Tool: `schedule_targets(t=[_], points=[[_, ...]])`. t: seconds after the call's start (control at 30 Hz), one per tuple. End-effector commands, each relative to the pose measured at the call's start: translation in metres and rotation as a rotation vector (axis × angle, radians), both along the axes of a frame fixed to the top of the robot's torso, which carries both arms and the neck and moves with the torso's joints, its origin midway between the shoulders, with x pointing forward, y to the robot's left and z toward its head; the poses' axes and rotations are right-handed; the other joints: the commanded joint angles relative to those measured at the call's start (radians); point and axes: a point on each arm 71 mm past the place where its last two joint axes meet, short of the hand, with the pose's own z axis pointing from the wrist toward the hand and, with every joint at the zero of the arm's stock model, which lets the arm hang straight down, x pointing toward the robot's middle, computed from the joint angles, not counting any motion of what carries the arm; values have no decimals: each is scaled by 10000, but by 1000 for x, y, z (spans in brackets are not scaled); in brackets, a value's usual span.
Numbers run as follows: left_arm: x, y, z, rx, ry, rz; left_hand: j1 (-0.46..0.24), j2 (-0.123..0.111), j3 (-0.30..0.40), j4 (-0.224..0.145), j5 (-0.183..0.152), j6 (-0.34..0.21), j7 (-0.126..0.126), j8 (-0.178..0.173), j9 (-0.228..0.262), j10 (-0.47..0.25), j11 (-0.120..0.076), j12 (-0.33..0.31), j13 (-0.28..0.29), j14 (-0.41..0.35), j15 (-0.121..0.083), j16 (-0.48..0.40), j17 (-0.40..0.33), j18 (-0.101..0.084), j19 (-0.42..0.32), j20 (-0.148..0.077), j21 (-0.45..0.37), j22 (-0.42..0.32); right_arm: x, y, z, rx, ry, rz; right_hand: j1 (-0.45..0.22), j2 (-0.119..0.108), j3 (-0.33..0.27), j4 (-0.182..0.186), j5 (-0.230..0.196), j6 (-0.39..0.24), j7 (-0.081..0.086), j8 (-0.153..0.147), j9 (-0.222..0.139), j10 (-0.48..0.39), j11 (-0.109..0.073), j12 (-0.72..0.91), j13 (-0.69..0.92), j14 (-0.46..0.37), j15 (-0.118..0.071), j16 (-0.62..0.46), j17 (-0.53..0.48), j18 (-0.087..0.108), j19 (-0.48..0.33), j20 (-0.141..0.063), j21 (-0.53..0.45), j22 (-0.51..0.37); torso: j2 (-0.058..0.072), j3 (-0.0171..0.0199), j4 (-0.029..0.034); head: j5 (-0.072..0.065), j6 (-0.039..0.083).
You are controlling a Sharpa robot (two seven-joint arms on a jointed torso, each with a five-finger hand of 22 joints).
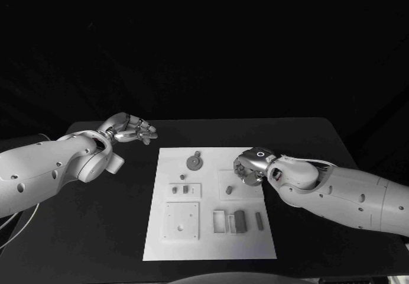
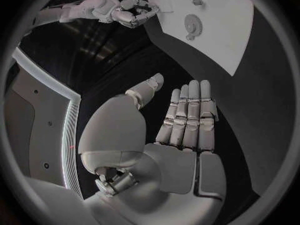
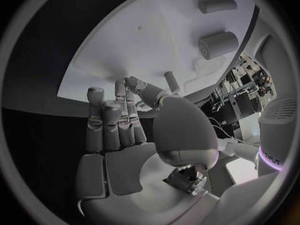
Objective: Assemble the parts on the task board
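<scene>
The white task board [image 1: 208, 236] lies in the middle of the black table. On it are a round toothed disc [image 1: 196, 161], a small peg [image 1: 229, 190], a square plate [image 1: 181, 220] and two bars [image 1: 239, 220] lying flat. My right hand [image 1: 250, 171] hovers over the board's far right part with its fingers pointing down at the surface. In the right wrist view its fingers [image 3: 115, 120] are partly closed, and a thin peg [image 3: 170, 81] stands just beside the thumb tip. My left hand [image 1: 129, 129] floats off the board's far left corner, fingers [image 2: 187, 115] straight and empty.
Black table [image 1: 102, 225] surrounds the board, with bare room on the left and right. Two grey cylindrical parts [image 3: 217, 44] lie on the near side of the board. In the left wrist view the disc [image 2: 192, 24] lies on the board [image 2: 237, 35].
</scene>
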Motion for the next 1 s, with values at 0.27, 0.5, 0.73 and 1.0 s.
schedule_targets(t=[0.27, 0.5, 0.73, 1.0], points=[[0, -2, 0, -85, 110, -137, 89, -1, -80, -5, 23, -78, -14, 49, -3, -64, -8, 11, -22, 65, -13, -46, 33, 102, 83, 6, -51, 14, 2, 0, 4, 162, 385, -46, -78, 55, 66, -8, 3, 45, 2, 41, 11, 208, 154, -11, 9, 7, -78, -52, 9, 630, 48, -52, 38, 16, 2, -3, 7, -12, -6], [0, -2, 0, -81, 135, -144, 94, -5, -82, -7, 24, -82, -12, 49, -4, -71, -5, 8, -25, 65, -14, -54, 43, 100, 83, 5, -55, 14, 1, -3, 9, 375, 684, -165, -93, 53, 69, -8, 2, 44, 2, 39, 10, 209, 154, -17, 11, 2, -78, -58, 9, 630, 44, -51, 34, 16, 2, -4, 6, -2, -15], [0, -1, 0, -70, 125, -108, 99, -7, -83, -9, 23, -84, -11, 48, -5, -79, -2, 6, -29, 65, -14, -62, 54, 98, 84, 4, -59, 15, -1, -1, 26, 708, 662, -103, -113, 62, 74, -9, 1, 42, 4, 36, 10, 209, 154, -25, 13, -4, -79, -65, 10, 630, 40, -50, 28, 16, 1, -7, -7, 1, -20], [0, -1, 0, -70, 102, -91, 104, -8, -84, -10, 24, -85, -11, 49, -5, -83, 0, 6, -32, 66, -15, -69, 64, 97, 85, 3, -62, 15, -3, 6, 39, 784, 225, 228, -121, 60, 77, -14, 1, 42, 3, 35, 10, 210, 153, -30, 15, -7, -79, -67, 11, 630, 38, -50, 26, 17, 0, -19, 4, 20, -1]])
